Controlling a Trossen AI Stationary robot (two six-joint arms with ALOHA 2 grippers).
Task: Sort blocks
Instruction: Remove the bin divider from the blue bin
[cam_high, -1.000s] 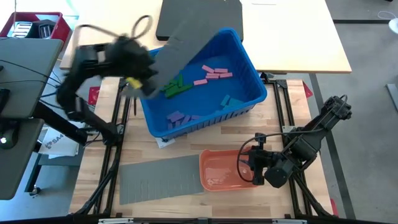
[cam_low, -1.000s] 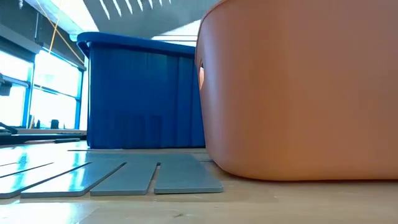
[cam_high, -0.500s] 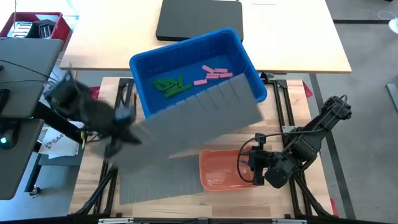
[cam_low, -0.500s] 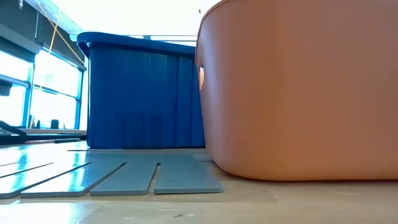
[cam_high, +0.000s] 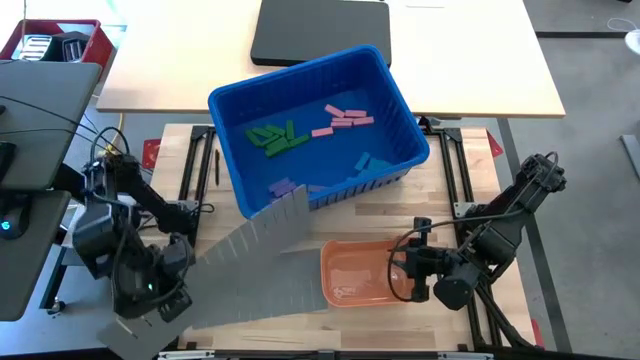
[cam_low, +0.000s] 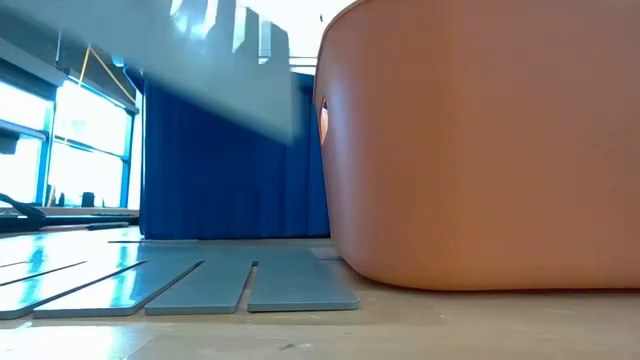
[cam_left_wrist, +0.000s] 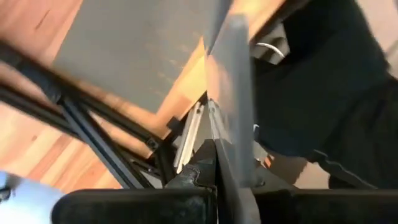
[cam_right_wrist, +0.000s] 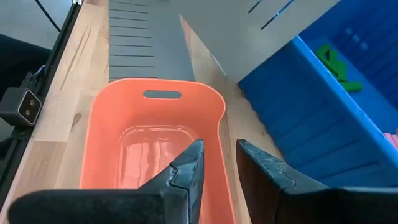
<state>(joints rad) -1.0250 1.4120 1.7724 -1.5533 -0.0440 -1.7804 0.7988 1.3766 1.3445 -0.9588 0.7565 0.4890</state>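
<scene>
Green (cam_high: 275, 137), pink (cam_high: 340, 118), blue (cam_high: 365, 162) and purple (cam_high: 285, 187) blocks lie on the floor of the blue bin (cam_high: 225, 150). At the table's near left corner, my left gripper (cam_high: 158, 303) is shut on a grey slotted divider sheet (cam_high: 250, 235). The sheet slants up toward the bin's near wall. It shows in the low view as a blurred grey sheet (cam_low: 200, 70) in the air. My right gripper (cam_high: 402, 275) is over the right end of the orange tray (cam_high: 350, 275), part open. My left gripper pinches the sheet between its two fingers (cam_left_wrist: 211, 163), near the sheet's near-left end (cam_high: 122, 335). In the wrist view the sheet's edge (cam_left_wrist: 229, 106) runs away from the fingers. The sheet is lifted off the table and slants over the flat sheet. My right gripper hovers above the tray's right end, with nothing between its fingers. The fingers slant down from the table's right side. The tray stands on the table.
A second grey slotted sheet (cam_high: 265, 292) lies flat on the table left of the tray, also seen in the low view (cam_low: 200, 282). The blue bin stands at the far middle. A black mat (cam_high: 320, 25) lies on the desk beyond.
My left gripper has swung from the bin's far left corner toward the table's near left corner, sinking and turning, with the divider sheet still held. The sheet has come off the bin and now slants over the flat sheet.
</scene>
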